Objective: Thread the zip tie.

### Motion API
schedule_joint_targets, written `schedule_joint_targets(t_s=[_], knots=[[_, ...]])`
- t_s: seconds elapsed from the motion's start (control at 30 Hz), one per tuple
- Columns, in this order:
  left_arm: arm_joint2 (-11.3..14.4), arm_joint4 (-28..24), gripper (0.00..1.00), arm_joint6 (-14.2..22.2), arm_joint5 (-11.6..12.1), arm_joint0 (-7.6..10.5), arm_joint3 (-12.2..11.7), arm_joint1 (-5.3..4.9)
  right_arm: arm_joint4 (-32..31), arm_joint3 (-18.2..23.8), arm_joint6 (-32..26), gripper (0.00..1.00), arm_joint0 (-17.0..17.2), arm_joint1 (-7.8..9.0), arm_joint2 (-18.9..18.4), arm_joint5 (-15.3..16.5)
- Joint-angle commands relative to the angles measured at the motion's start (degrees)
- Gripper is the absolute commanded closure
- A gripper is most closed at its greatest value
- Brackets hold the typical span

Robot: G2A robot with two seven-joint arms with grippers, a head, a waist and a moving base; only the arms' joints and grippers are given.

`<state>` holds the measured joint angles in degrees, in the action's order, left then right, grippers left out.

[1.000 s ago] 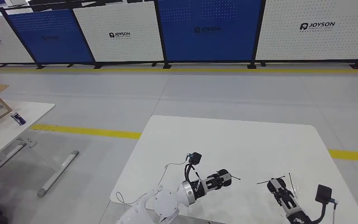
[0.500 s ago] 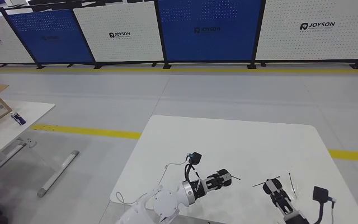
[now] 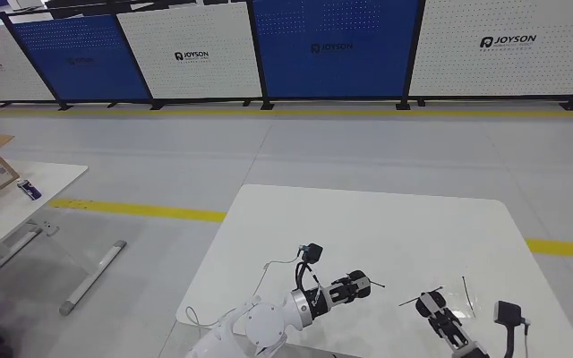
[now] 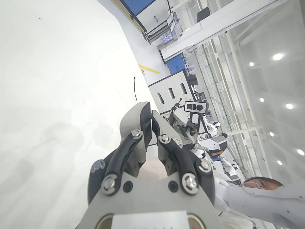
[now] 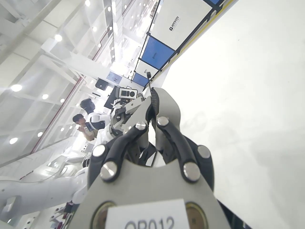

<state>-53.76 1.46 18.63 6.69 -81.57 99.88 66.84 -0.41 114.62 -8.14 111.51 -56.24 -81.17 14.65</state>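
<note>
Right gripper [image 3: 431, 299] is clamped on the zip tie [image 3: 410, 299], whose long axis points at the nearby left gripper [image 3: 362, 286]. That one is pinched shut on a thin black strip [image 3: 377, 285]. A spare tie [image 3: 465, 291] lies on the surface [image 3: 358, 224].

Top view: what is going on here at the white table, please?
A two-armed robot works at a white table. The right gripper is shut on a black zip tie; the left gripper is shut on a thin black strip. The two are apart, nothing threaded yet. A spare tie lies on the table.
</note>
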Motion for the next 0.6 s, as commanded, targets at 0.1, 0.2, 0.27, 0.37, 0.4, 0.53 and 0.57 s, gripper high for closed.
schedule_joint_targets(t_s=[0.1, 0.2, 0.27, 0.37, 0.4, 0.53, 0.57], knots=[[0.0, 0.0, 1.0, 0.0, 0.0, 0.0, 0.0, 0.0, -4.34, 1.35, 7.73, 1.0, -0.13, -0.85, 2.25, -2.42], [0.0, 0.0, 1.0, 0.0, 0.0, 0.0, 0.0, 0.0, -8.57, 1.42, 10.04, 1.0, -0.66, -1.23, 3.77, -3.88], [0.0, 0.0, 1.0, 0.0, 0.0, 0.0, 0.0, 0.0, -11.16, 1.22, 11.04, 1.0, -1.1, -1.47, 4.93, -4.82], [0.0, 0.0, 1.0, 0.0, 0.0, 0.0, 0.0, 0.0, -13.1, 1.01, 11.82, 1.0, -1.37, -1.58, 5.38, -5.54], [0.0, 0.0, 1.0, 0.0, 0.0, 0.0, 0.0, 0.0, -13.1, 1.01, 11.82, 1.0, -1.37, -1.58, 5.38, -5.54], [0.0, 0.0, 1.0, 0.0, 0.0, 0.0, 0.0, 0.0, -13.1, 1.01, 11.82, 1.0, -1.37, -1.58, 5.38, -5.54], [0.0, 0.0, 1.0, 0.0, 0.0, 0.0, 0.0, 0.0, -13.1, 1.01, 11.82, 1.0, -1.37, -1.58, 5.38, -5.54]])
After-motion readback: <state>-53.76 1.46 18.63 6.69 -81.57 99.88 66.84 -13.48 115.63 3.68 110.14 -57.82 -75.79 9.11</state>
